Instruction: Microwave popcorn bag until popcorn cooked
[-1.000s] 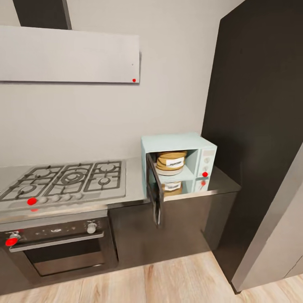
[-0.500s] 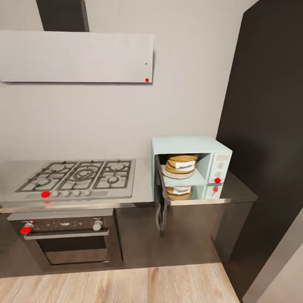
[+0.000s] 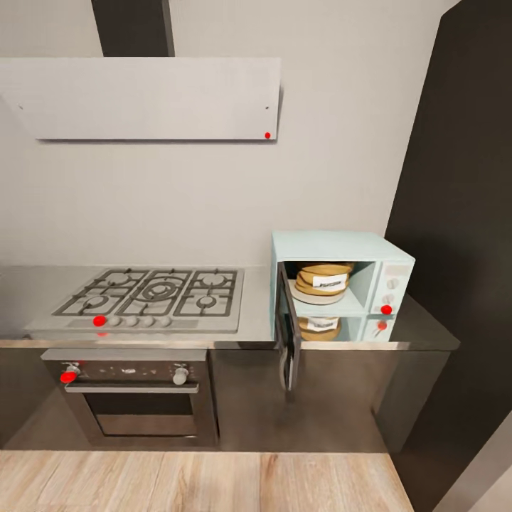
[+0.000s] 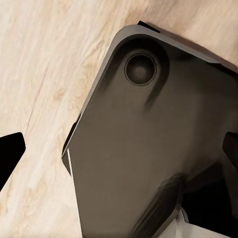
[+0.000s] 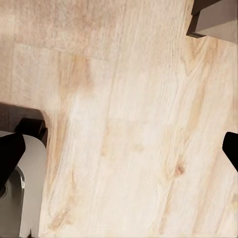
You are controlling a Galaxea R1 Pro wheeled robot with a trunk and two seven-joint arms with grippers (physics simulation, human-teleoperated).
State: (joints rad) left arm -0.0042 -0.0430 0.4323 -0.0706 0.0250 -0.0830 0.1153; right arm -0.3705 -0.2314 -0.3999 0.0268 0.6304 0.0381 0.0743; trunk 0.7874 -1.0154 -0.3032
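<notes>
Head view
Landmark: microwave (image 3: 343, 284), on the right end of the countertop (image 3: 256, 313), just left of a tall dark cabinet (image 3: 462, 213).
Door: door (image 3: 287, 334) swung wide open, hanging edge-on at the microwave's left front corner.
Bag: popcorn bag (image 3: 325, 277) sits inside the microwave, on a pale plate (image 3: 316, 297), white label facing out; a reflection of it shows on the countertop below.
Panel: two knobs and a red dot (image 3: 386, 309) on the microwave's right side.
Hob: gas hob (image 3: 153, 295) left of the microwave, set into the countertop.
Oven: built-in oven (image 3: 135, 395) under the hob, lower left of the microwave.
Hood: grey hood (image 3: 146, 98) on the wall, above and left of the microwave.
Floor: wood floor (image 3: 199, 482) in front of the cabinets.

Left wrist view
Gripper: left gripper (image 4: 121, 153) spread open, dark fingertips at opposite edges, nothing between them.
Beneath: dark robot base (image 4: 158, 144) with a round recess, over wood planks.

Right wrist view
Gripper: right gripper (image 5: 121, 151) spread open, empty, fingertips at opposite edges.
Beneath: plank floor; a grey base part (image 5: 25, 198) by one fingertip.
</notes>
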